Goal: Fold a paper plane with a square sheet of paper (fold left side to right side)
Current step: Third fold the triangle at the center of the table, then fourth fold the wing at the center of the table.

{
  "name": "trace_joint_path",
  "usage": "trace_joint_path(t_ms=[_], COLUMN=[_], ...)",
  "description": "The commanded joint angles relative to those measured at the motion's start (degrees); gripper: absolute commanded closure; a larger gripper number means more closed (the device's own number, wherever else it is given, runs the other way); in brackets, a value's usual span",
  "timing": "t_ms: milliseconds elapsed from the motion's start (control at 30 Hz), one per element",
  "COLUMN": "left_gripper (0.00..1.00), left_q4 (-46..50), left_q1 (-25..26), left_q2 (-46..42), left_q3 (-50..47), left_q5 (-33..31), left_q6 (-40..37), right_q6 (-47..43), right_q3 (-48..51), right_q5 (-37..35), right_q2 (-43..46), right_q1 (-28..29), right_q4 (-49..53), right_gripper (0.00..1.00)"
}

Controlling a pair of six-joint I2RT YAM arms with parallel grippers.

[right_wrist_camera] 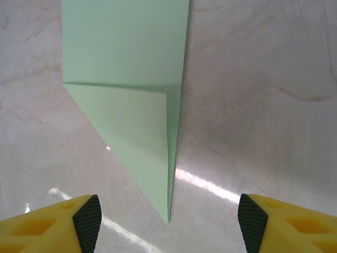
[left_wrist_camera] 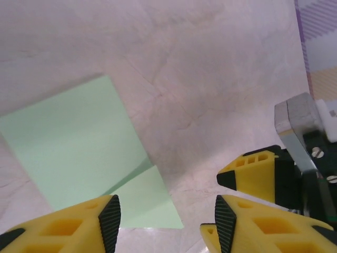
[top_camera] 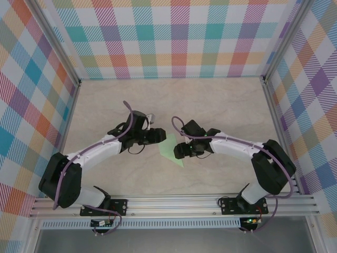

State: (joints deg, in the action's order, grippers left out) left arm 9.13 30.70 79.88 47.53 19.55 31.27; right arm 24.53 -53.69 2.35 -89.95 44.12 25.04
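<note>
The worktop [top_camera: 221, 105] is showing a smooth, beige, marble-veined surface that is throwing soft glare; fabric-like walls [top_camera: 179, 37] in a pastel plaid are enclosing it on three sides; ribbed aluminium rails [top_camera: 174, 203] are running along the near edge, carrying both arm bases.

The paper [top_camera: 171, 150] is lying flat at mid-worktop, between the two arms; it is thin, matte and pale green, a broad sheet with one corner folded over, tapering to a sharp point; in the right wrist view the paper [right_wrist_camera: 131, 79] is showing a triangular flap and a straight crease running to the tip.

The left gripper [left_wrist_camera: 166, 216] is standing spread, pinching nothing; its yellow fingers [left_wrist_camera: 84, 221] are hanging by the paper's [left_wrist_camera: 73, 142] left edge.

The right gripper [right_wrist_camera: 168, 216] is standing spread wide, pinching nothing; its black ridged pads [right_wrist_camera: 87, 219] are flanking the pointed tip, well apart from it.
</note>
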Motion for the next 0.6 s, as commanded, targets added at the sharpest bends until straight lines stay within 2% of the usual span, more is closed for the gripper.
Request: trace_joint_path(t_ms=[0,167,267,433,567], left_gripper=[0.44,0.42,0.42,0.41,0.41], left_q4=[3.1,1.7,2.0,2.3,2.5], left_q1=[-1.2,-1.2,-1.2,-1.2,-1.2], left_q2=[-0.2,0.8,1.3,1.4,1.2], left_q3=[-3.9,-5.1,-4.9,-5.3,-5.8], left_q5=[-1.3,-1.2,-1.2,-1.5,-1.9], left_q6=[4.6,5.9,5.8,5.8,5.5], right_q6=[-4.1,-5.0,-5.6,-7.6,-9.9], right_q3=[-3.0,-4.7,-3.2,0.7,0.8], right_q5=[-1.1,1.0,5.1,16.3,20.0], right_q2=[-4.5,-9.9,-9.5,-8.1,-9.1], right_q1=[-0.7,-1.5,-2.1,-6.0,-7.4], right_q4=[-2.2,-3.7,-7.3,-14.3,-14.9], right_gripper=[0.28,0.34,0.37,0.39,0.42])
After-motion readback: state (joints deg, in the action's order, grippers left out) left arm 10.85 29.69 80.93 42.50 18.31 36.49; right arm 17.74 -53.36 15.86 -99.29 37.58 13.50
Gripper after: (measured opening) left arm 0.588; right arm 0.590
